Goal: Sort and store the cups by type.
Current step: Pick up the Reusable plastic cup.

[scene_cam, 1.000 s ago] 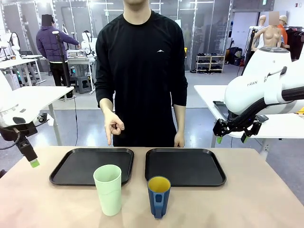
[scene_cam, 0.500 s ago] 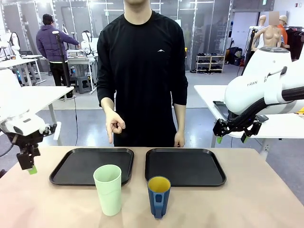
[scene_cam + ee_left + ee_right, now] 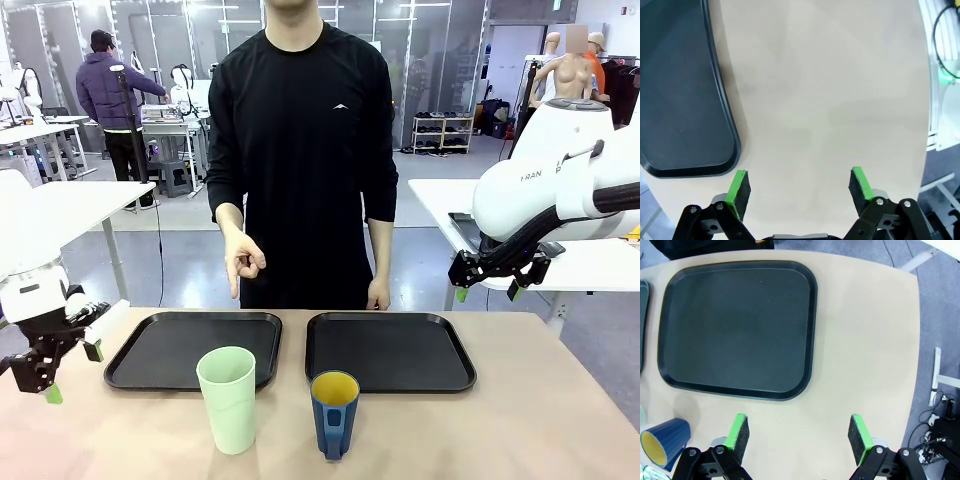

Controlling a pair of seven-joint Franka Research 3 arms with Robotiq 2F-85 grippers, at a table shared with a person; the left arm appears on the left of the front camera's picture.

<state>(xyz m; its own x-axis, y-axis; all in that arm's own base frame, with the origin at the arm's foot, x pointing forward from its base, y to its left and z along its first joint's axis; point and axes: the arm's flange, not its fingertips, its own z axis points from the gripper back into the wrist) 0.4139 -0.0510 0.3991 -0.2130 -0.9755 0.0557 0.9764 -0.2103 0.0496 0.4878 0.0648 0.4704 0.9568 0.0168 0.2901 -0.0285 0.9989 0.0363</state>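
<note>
A tall mint-green tumbler (image 3: 229, 399) stands near the table's front, left of centre. To its right is a shorter dark-blue mug (image 3: 334, 413) with a yellow inside, its handle facing the camera; the mug (image 3: 662, 443) also shows at the lower left of the right wrist view. My left gripper (image 3: 70, 372) hangs open low over the table's left end, beside the left black tray (image 3: 195, 349); bare tabletop lies between its green pads (image 3: 738, 187). My right gripper (image 3: 487, 292) is open, held high over the table's right part, to the right of the right black tray (image 3: 388, 350).
A person in black stands at the far side, one hand (image 3: 240, 262) lowered with a finger pointing down toward the left tray. The trays lie side by side across the table's far half. The table edge (image 3: 926, 125) runs close to my left gripper.
My left arm has come down and turned, bringing its gripper lower and closer to the table by the left tray. The right arm, the cups and the person's hand have stayed put.
</note>
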